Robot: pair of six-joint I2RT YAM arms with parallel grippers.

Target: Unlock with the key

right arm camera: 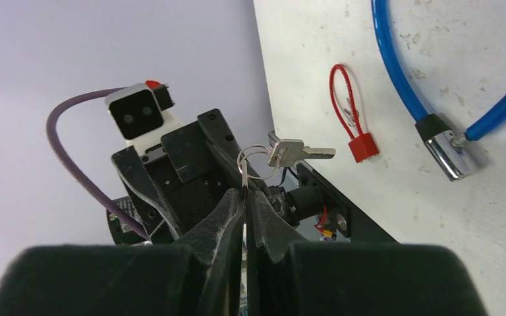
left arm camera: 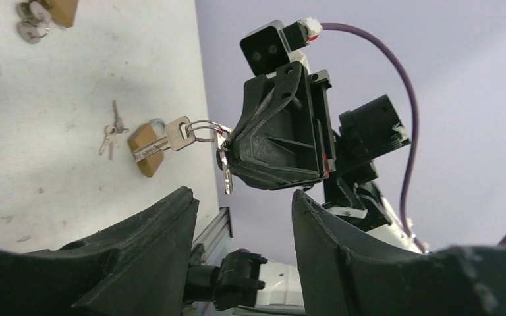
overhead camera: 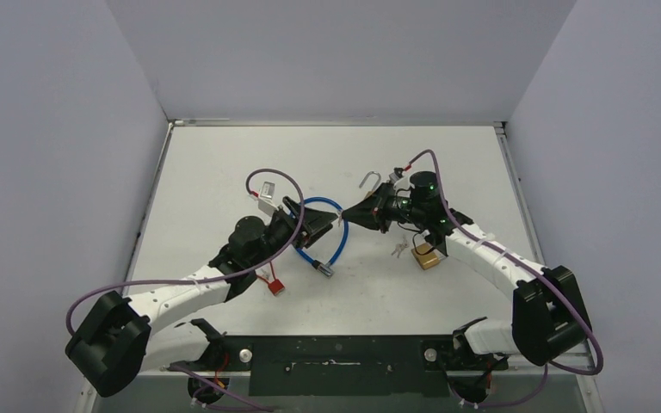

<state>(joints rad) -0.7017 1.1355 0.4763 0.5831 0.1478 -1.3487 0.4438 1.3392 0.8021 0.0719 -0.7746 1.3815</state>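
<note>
Arms reach inward above the counter (overhead camera: 224, 155): my right claw (right arm camera: 245, 191) is clamped on the key ring (right arm camera: 258, 161), key (right arm camera: 296, 152) hanging free; my left claw (left arm camera: 242, 197) stands apart, empty. Under my right forearm (overhead camera: 482, 249) the brass padlock (overhead camera: 426, 256) is half hidden.

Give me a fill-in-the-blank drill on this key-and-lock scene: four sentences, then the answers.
1. The right gripper is shut on a ring of ___.
2. The cable lock on the table is ___ in colour.
3. The small lock near it is ___.
4. The left gripper stands ___ and holds nothing.
Missing words: keys; blue; red; open.
</note>
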